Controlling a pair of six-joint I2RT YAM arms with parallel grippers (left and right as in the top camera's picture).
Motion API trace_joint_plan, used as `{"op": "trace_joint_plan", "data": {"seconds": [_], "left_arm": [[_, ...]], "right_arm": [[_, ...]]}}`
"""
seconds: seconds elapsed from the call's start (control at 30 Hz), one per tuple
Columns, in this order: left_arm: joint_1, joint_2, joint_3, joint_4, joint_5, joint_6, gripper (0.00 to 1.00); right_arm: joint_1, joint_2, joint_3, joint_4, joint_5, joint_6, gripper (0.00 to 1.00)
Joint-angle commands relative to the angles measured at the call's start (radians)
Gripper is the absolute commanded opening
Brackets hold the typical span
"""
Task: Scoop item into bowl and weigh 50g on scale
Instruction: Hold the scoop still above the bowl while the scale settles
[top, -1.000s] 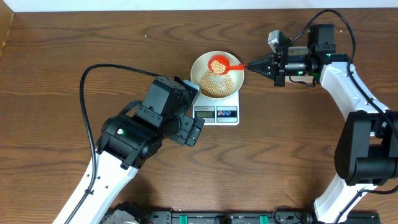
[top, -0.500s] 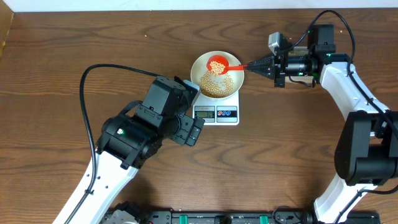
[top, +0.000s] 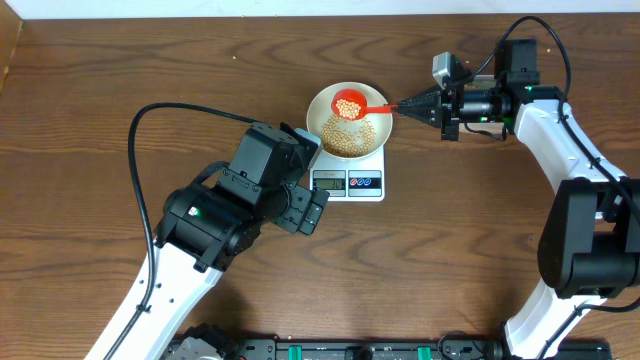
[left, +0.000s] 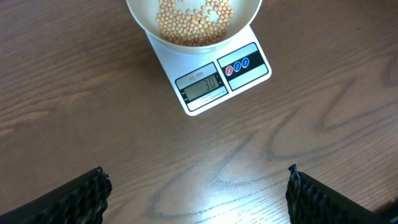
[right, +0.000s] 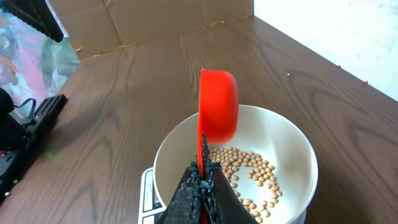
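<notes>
The cream-white bowl (top: 318, 103) stands on the white scale (top: 375, 186) and holds tan beans (top: 352, 137). My right gripper (top: 403, 103) is shut on the handle of a red scoop (top: 351, 103), held over the bowl with a few beans in it. In the right wrist view the scoop (right: 218, 112) is tilted on edge above the bowl (right: 292, 146) and its beans (right: 252, 171). My left gripper (left: 198, 193) is open and empty above bare wood, in front of the scale (left: 256, 68), whose display (left: 201, 84) seems to read 30; the bowl (left: 143, 22) shows at the top.
The left arm's body (top: 235, 195) lies just left of the scale. Cardboard (right: 143, 18) and dark gear (right: 25, 130) show at the table's far side in the right wrist view. A black cable (top: 160, 110) loops over the left of the table.
The scoop has stayed over the bowl; the beans in it look slightly shifted or fewer. Neither arm has visibly moved.
</notes>
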Motion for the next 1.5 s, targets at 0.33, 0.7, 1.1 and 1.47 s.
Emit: {"op": "trace_joint_plan", "data": {"seconds": [0.33, 0.7, 1.1, 1.47], "left_arm": [[0.006, 0.006, 0.025, -0.002, 0.002, 0.007, 0.92], [0.006, 0.006, 0.025, -0.002, 0.002, 0.007, 0.92], [0.006, 0.005, 0.025, -0.003, 0.002, 0.007, 0.92], [0.006, 0.006, 0.025, -0.002, 0.001, 0.007, 0.92]], "right_arm": [[-0.016, -0.002, 0.002, -0.004, -0.022, 0.010, 0.01], [-0.017, -0.002, 0.002, -0.004, -0.022, 0.010, 0.01], [-0.017, -0.002, 0.002, -0.004, -0.022, 0.013, 0.01], [-0.018, -0.002, 0.002, -0.025, -0.059, -0.045, 0.01]]}}
